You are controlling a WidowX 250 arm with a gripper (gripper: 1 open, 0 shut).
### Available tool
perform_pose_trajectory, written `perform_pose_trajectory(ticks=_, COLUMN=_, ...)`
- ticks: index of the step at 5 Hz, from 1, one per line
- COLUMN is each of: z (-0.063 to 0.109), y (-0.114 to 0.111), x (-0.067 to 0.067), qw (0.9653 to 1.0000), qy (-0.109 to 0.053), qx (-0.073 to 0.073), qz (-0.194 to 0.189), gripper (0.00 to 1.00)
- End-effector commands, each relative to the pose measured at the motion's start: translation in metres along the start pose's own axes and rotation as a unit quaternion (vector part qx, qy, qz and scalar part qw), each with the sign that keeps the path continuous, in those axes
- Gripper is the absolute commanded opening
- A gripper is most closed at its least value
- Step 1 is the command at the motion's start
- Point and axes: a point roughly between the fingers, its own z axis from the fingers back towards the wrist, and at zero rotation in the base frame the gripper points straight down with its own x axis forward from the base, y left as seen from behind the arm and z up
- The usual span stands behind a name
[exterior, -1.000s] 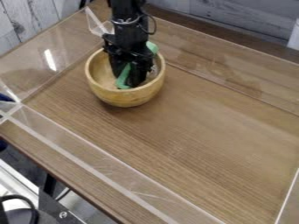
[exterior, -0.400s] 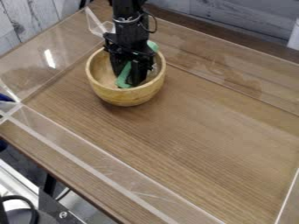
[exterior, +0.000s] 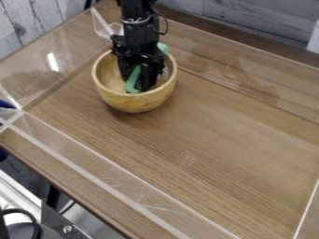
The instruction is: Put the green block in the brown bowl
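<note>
Down inside the brown bowl [exterior: 133,91], near the far left corner of my wooden table [exterior: 200,140], I have the black gripper [exterior: 140,78] pointing straight down, fingers clenched on the green block [exterior: 131,81]. I see the block standing tilted within the bowl's hollow, its lower end below the rim; whether it touches the bottom I cannot tell. Thick bowl walls ring the fingers on every side. Clear plastic walls [exterior: 75,154] fence the table's edges, and the wood stretching toward me and to the right lies open.
</note>
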Motion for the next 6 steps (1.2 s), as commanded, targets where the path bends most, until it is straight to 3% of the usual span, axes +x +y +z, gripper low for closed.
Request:
perform_pose_trajectory(ticks=1, z=0.001, y=0.004, x=0.005, qw=1.0, qy=-0.007, qx=0.004, qz=0.004, gripper=0.0)
perform_pose_trajectory(ticks=6, z=-0.014, y=0.006, x=0.002, qw=0.9998, qy=0.01, qx=0.0, qz=0.016, gripper=0.0)
